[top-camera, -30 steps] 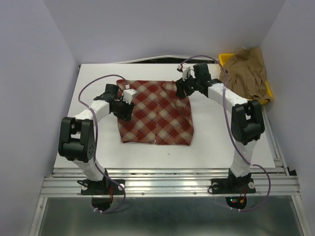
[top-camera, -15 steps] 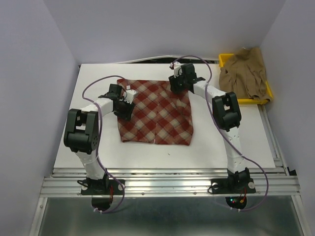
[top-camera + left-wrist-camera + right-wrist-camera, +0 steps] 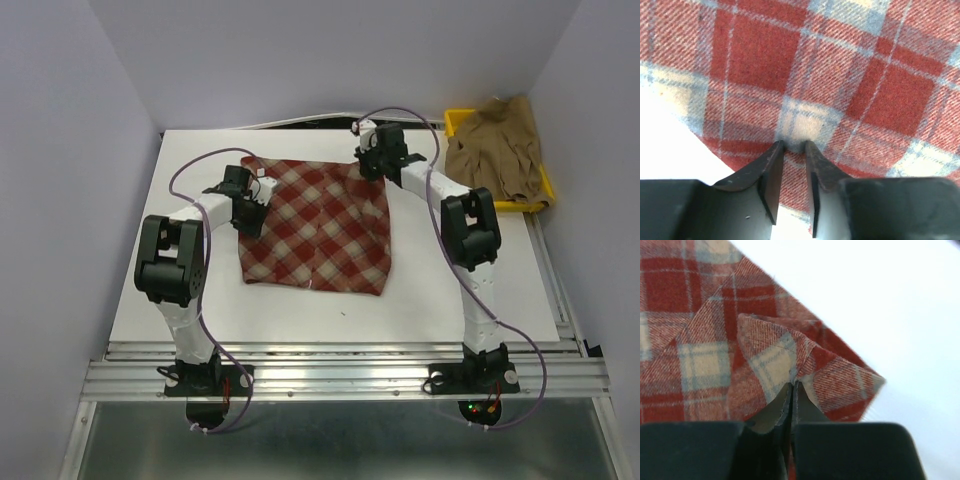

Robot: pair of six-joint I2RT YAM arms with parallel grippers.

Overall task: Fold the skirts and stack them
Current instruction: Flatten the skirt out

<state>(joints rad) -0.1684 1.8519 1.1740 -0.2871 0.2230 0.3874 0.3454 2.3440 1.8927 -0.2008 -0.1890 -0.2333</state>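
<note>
Pulling the plaid skirt (image 3: pixel 315 230) flat by its far right corner

My right jaws are pressed together on the skirt's far right corner, pulling it into a small tent (image 3: pixel 782 347). My left jaws are narrow, with fingertips (image 3: pixel 771 159) at its left edge, and I cannot tell whether cloth is caught between them. I judge that a hold at both places lets the skirt be pulled straight. The top view shows the skirt lying flat mid-tabletop (image 3: pixel 300 310) and the tan skirt (image 3: pixel 495 145) heaped on the yellow tray (image 3: pixel 458 120) at the far right, well apart. Only the wrist views show the pinch and the gap.
</note>
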